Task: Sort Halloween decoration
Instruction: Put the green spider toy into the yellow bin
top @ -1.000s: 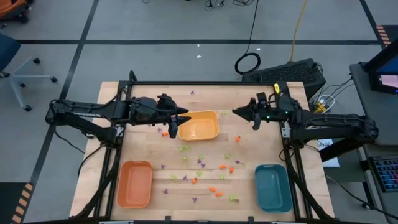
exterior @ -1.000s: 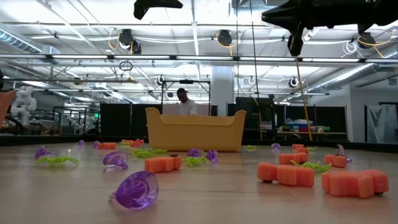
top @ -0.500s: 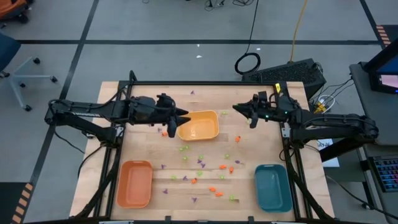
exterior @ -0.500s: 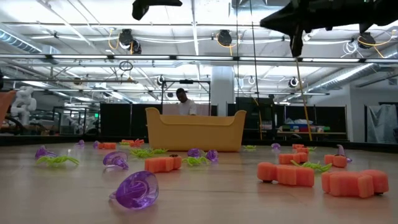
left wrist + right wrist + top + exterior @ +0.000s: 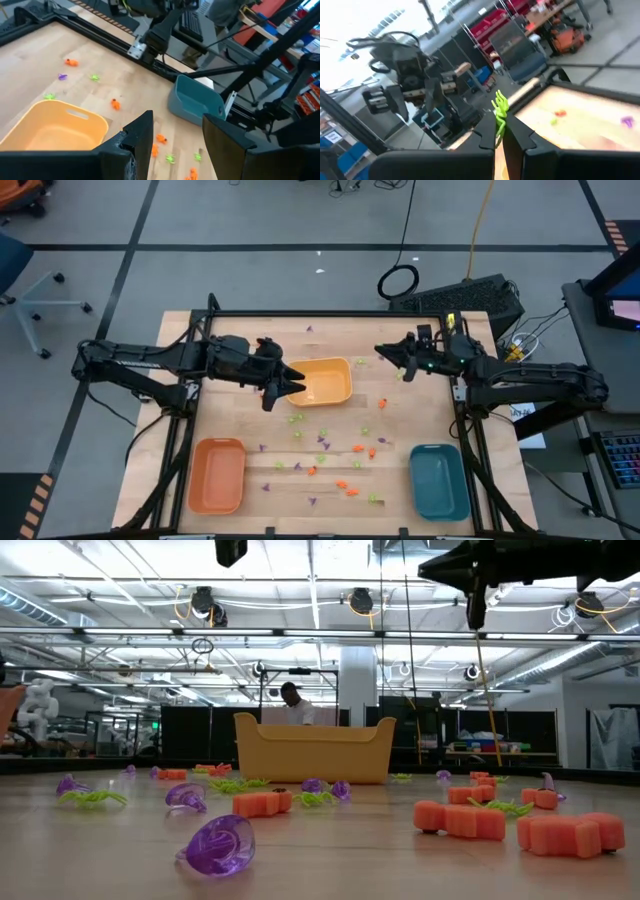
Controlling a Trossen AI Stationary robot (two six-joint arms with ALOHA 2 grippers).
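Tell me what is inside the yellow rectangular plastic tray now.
In the high view the yellow rectangular plastic tray shows only bare floor, no pieces. The left pincer hangs over its left end and covers that corner, so that part cannot be checked.

Three trays (image 5: 320, 383), two arms (image 5: 150, 358), many tiny decorations (image 5: 322, 442)

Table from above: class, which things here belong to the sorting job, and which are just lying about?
Belong to the job:
- small orange, green and purple decoration pieces
- green piece pinched in the right gripper
- yellow tray, orange tray, teal tray
- left gripper, open

Lying about:
- cable loop on the floor
- black box
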